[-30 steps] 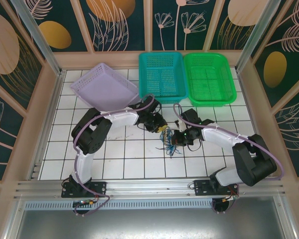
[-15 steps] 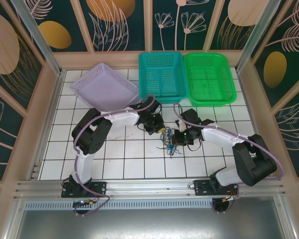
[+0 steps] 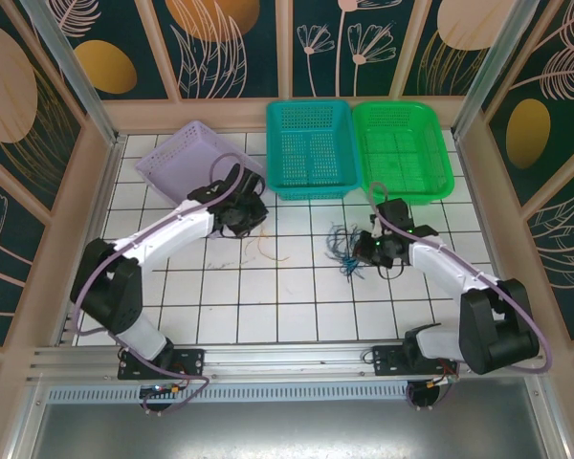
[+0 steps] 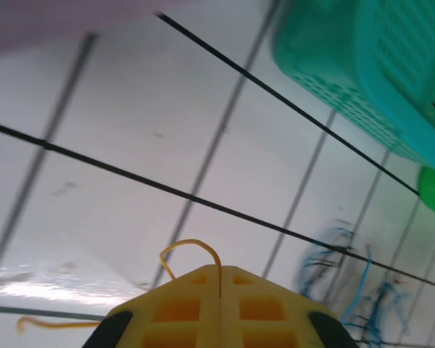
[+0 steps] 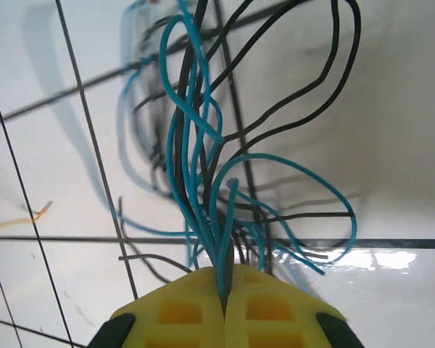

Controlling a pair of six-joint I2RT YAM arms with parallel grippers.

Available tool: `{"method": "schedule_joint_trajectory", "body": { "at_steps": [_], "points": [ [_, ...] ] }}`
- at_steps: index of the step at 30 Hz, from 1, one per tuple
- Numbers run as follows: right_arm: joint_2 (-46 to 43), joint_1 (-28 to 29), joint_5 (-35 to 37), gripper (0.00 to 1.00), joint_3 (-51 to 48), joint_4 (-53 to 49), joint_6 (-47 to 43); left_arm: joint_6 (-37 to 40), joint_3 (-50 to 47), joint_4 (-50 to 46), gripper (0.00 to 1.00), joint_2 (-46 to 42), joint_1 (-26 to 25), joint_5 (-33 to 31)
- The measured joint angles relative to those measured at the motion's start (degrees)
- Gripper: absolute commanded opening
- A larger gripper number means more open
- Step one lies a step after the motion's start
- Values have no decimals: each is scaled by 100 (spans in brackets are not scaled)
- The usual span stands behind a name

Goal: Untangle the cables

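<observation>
Since the cables (image 5: pixel 203 167) are hair-thin, they should weigh next to nothing, bend at a touch and spring back into curls. Their smooth sheaths will likely slide between pads unless pinched hard. Most of them, blue and black, form one loose knot on the white tiled table (image 3: pixel 220 306), right of centre and well short of the teal basket (image 3: pixel 309 143). The right gripper (image 5: pixel 225 290) is clamped tight on this knot where many strands run together, the loops fanning out ahead of its yellow fingers. One yellow strand (image 4: pixel 192 248) trails on the tiles to the left, seemingly clear of the knot. The left gripper (image 4: pixel 219 275), near the lilac basket (image 3: pixel 187 158), is pinched closed on it, a small loop arching from the seam. A better hold for the rest would be a single strand near its free end, drawn out gently along its own line. A hard tug on a mid-loop would probably cinch the tangle.
</observation>
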Motion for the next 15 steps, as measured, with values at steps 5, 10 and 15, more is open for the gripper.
{"method": "schedule_joint_trajectory", "body": {
  "at_steps": [5, 10, 15],
  "points": [
    [-149, -378, 15, 0, 0, -22, 107, 87, -317, -295, 0, -262, 7, -409],
    [-138, -479, -20, 9, 4, -22, 114, 278, -474, -83, 0, -433, 7, -203],
    [-85, -479, -116, 37, 160, -70, 155, 503, -509, 334, 0, -566, 7, 214]
  ]
}}
